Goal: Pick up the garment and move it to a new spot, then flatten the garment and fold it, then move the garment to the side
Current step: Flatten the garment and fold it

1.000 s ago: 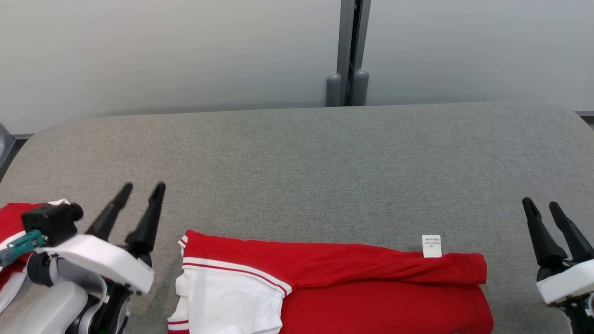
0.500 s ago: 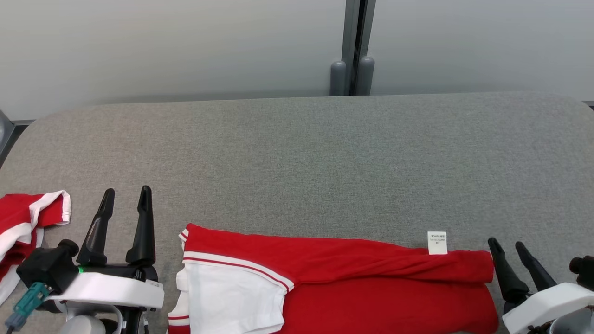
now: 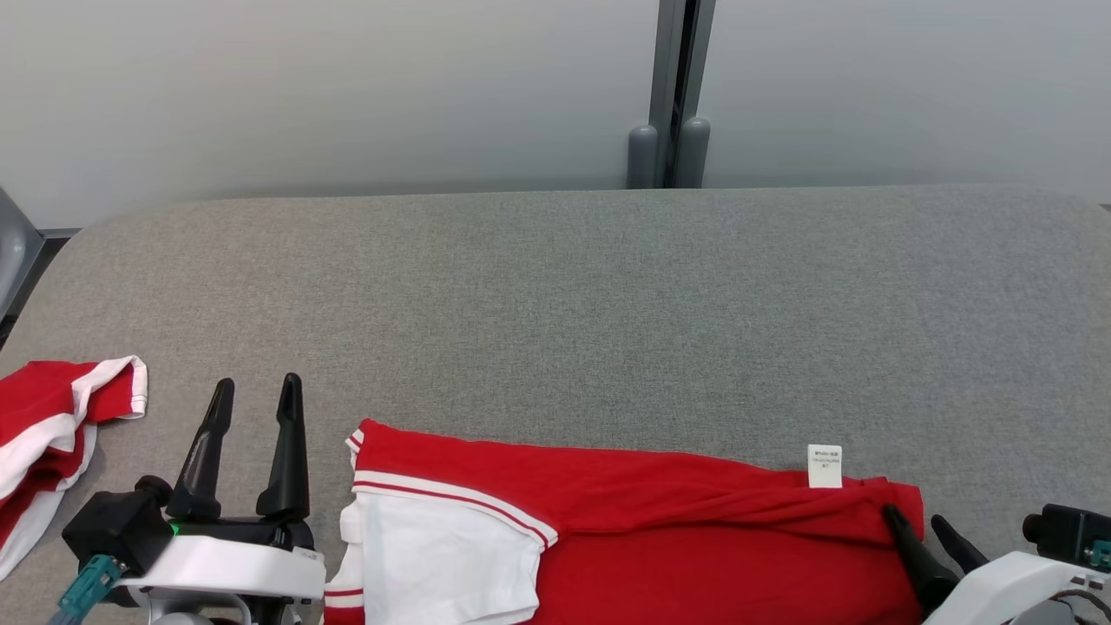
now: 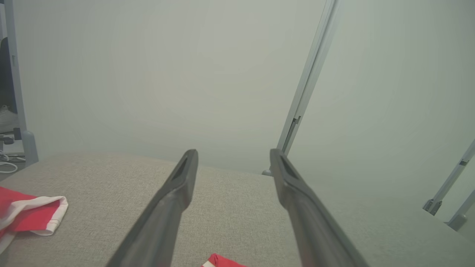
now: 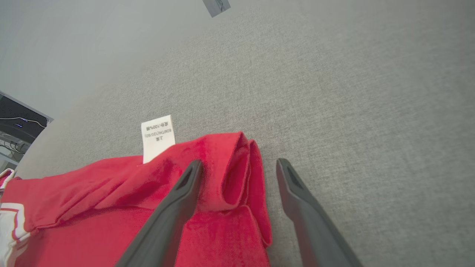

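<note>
Far left: second red-and-white cloth [image 3: 52, 417] on grey fabric worktop [image 3: 555, 304]. Lower centre: folded red garment with white sleeve [image 3: 694, 538], white tag [image 3: 824, 465] at its upper edge. Fingers pointing up-frame, left pincer [image 3: 258, 382] gapes empty beside sleeve; right pincer [image 3: 914, 516] gapes astride garment's right corner, gripping nothing.

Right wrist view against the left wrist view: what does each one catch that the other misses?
Right wrist view: the white label, and the rolled edge of the red garment between the fingers of the open right hand. Left wrist view: a second red-and-white cloth, a grey wall post, the open left hand. Shared: the grey table and some of the red garment.
</note>
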Motion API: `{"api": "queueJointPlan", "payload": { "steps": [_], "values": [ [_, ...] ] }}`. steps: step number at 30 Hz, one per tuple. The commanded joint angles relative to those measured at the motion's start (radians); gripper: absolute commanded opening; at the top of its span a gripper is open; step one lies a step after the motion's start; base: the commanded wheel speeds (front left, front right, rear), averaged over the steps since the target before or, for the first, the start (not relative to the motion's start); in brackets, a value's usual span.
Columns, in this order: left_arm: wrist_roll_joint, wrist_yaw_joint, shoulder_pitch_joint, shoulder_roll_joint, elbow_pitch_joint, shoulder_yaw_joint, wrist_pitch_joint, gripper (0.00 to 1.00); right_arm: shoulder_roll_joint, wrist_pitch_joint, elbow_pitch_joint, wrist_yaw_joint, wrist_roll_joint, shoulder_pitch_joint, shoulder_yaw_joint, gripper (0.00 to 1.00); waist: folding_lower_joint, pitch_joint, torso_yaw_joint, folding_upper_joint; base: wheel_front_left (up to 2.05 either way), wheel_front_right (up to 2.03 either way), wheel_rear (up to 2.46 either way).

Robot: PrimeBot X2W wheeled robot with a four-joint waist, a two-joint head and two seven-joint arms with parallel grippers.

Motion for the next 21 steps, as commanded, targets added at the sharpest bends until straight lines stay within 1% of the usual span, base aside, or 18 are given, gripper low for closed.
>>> {"api": "queueJointPlan", "payload": {
  "steps": [1, 10, 19, 20, 21],
  "values": [
    [0.014, -0.009, 0.005, -0.005, 0.008, 0.008, -0.004, 1.0, -0.004, 0.012, 0.005, 0.001, 0.01, -0.006, 0.001, 1.0, 0.0, -0.001, 0.001, 0.0, 0.0, 0.0, 0.0],
    [0.051, -0.041, -0.007, -0.034, 0.037, 0.036, -0.004, 1.0, 0.0, 0.075, 0.076, 0.001, 0.07, -0.026, 0.024, 1.0, 0.0, 0.002, 0.011, 0.0, 0.0, 0.0, 0.0],
    [0.071, -0.054, -0.014, -0.042, 0.05, 0.046, -0.004, 1.0, 0.024, 0.144, 0.142, 0.001, 0.154, -0.033, 0.088, 1.0, 0.0, 0.004, 0.018, 0.0, 0.0, 0.0, 0.0],
    [0.073, -0.053, -0.015, -0.043, 0.052, 0.046, -0.004, 1.0, 0.025, 0.15, 0.143, 0.001, 0.163, -0.035, 0.097, 0.88, 0.0, 0.004, 0.019, 0.0, 0.0, 0.0, 0.0],
    [0.075, -0.055, -0.015, -0.043, 0.053, 0.046, -0.004, 1.0, 0.025, 0.15, 0.144, 0.001, 0.172, -0.038, 0.104, 0.35, 0.0, 0.003, 0.019, 0.0, 0.0, 0.0, 0.0]
  ]
}}
